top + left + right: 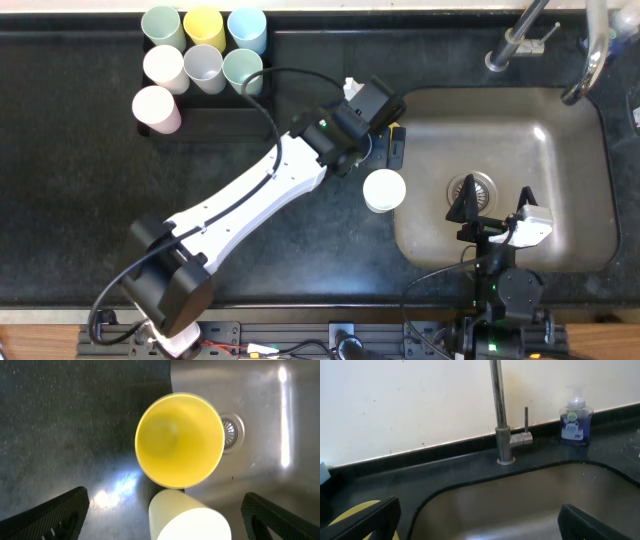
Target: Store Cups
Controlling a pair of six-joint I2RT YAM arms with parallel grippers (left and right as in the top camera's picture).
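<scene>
Black-fingered, the left gripper (165, 497) stands wide open and empty at the left rim of the sink (560, 150). Just beneath it a yellow cup (180, 440) stands mouth up, with a cream cup (190, 520) touching it or just beside it. Both look like light, thin plastic: smooth, easily squashed, apt to slip. I would pinch gently across a rim wall. The right gripper (490, 212), also wide open, is held level, well above the sink. Farther off, seven more cups (204, 65) cluster at the black tray (215, 105), one pink cup (157, 108) possibly off its edge. Nine in all.
</scene>
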